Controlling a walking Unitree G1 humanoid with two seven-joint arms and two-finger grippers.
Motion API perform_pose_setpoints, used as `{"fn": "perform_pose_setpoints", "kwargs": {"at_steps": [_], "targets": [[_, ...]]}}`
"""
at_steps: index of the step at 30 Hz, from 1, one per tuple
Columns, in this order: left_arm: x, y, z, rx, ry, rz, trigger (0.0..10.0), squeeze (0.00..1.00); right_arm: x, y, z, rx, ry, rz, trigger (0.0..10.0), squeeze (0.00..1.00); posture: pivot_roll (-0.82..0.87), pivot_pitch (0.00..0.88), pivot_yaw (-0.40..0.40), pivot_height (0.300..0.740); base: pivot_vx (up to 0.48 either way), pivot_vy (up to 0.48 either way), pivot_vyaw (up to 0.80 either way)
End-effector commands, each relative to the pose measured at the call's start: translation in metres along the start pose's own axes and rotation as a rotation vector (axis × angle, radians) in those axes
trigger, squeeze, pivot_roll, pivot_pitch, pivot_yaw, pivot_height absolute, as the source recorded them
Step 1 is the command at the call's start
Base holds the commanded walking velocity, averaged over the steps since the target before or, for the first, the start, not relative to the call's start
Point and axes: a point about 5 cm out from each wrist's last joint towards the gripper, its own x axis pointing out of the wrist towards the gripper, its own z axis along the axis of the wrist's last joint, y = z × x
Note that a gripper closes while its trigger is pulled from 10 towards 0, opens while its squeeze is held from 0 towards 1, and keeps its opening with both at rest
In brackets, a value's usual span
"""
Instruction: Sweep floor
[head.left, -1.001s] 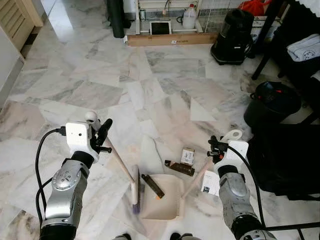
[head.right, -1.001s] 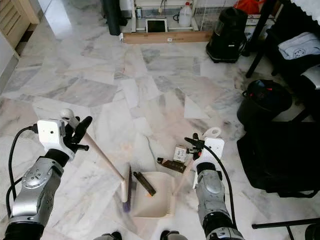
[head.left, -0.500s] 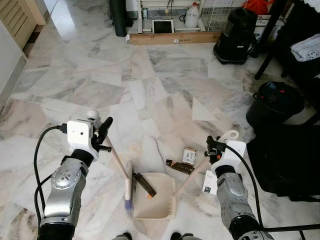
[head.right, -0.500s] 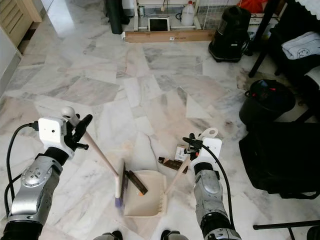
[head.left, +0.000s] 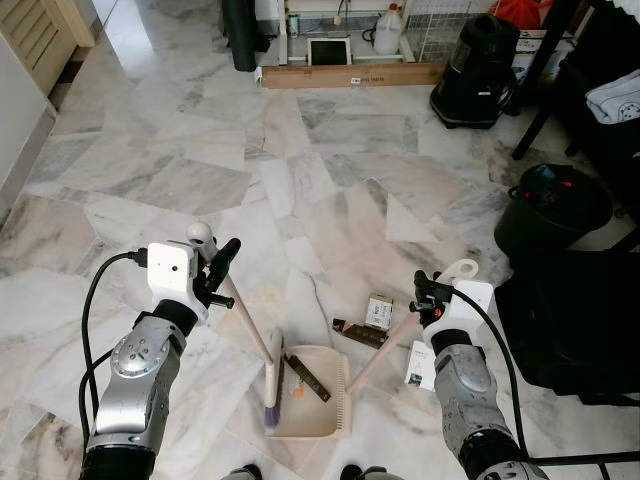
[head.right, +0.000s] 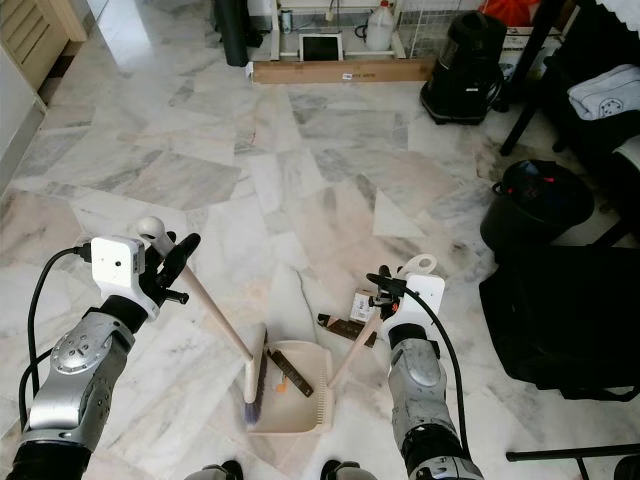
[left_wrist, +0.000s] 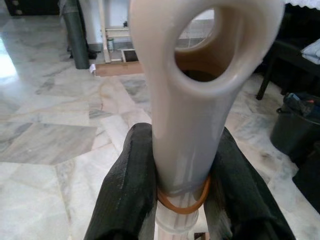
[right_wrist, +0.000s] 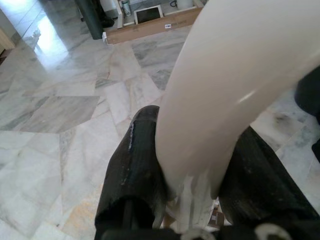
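My left gripper (head.left: 218, 275) is shut on the handle of a cream broom (head.left: 248, 326), whose brush head (head.left: 272, 383) rests on the left edge of a cream dustpan (head.left: 322, 410) lying on the marble floor. A brown wrapper (head.left: 310, 374) lies inside the pan. My right gripper (head.left: 428, 300) is shut on the dustpan handle (head.left: 385, 344), which slants up from the pan. Another brown wrapper (head.left: 360, 333) and a small packet (head.left: 378, 311) lie on the floor just beyond the pan. In the wrist views, black fingers (left_wrist: 131, 190) clamp the broom's looped handle end, and black fingers (right_wrist: 134, 170) clamp the pan handle.
A black bin (head.left: 552, 208) and a black bag (head.left: 575, 320) stand to the right. A black vacuum (head.left: 476, 64) sits at the back right beside a cardboard box (head.left: 350, 75). A white card (head.left: 418, 364) lies by my right arm. Open marble floor stretches ahead and to the left.
The broom head has swung right to the dustpan's left edge, and the brown wrapper now lies deeper inside the pan. The camera has shifted slightly.
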Motion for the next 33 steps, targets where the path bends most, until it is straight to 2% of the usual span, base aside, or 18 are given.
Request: {"fn": "perform_pose_setpoints", "kwargs": {"at_steps": [1, 6, 10, 18, 24, 33], "targets": [[0.002, 0.007, 0.016, 0.043, -0.085, 0.055, 10.0, 0.0, 0.0, 0.004, 0.0, 0.027, 0.006, 0.002, 10.0, 0.0, 0.14, 0.175, 0.008, 0.74, 0.0, 0.0, 0.0], [0.003, 0.012, 0.027, 0.095, -0.152, 0.135, 10.0, 0.0, 0.003, 0.004, 0.007, 0.022, -0.034, -0.015, 10.0, 0.0, 0.14, 0.172, 0.005, 0.74, 0.0, 0.0, 0.0], [0.0, 0.005, 0.023, 0.113, -0.134, 0.103, 10.0, 0.0, 0.005, 0.005, 0.016, 0.017, -0.071, -0.032, 10.0, 0.0, 0.14, 0.171, 0.004, 0.74, 0.0, 0.0, 0.0], [-0.014, -0.008, 0.007, 0.134, -0.078, 0.056, 10.0, 0.0, 0.005, 0.004, 0.038, -0.005, -0.174, -0.046, 10.0, 0.0, 0.13, 0.163, -0.008, 0.74, 0.0, 0.0, 0.0], [-0.016, -0.01, 0.005, 0.136, -0.07, 0.047, 10.0, 0.0, 0.004, 0.003, 0.043, -0.028, -0.192, -0.04, 10.0, 0.0, 0.12, 0.156, -0.016, 0.74, 0.0, 0.0, 0.0], [-0.016, -0.016, 0.002, 0.128, -0.077, 0.044, 10.0, 0.0, -0.008, 0.0, 0.052, -0.057, -0.219, -0.038, 10.0, 0.0, 0.11, 0.1, -0.021, 0.74, 0.0, 0.0, 0.17]]}}
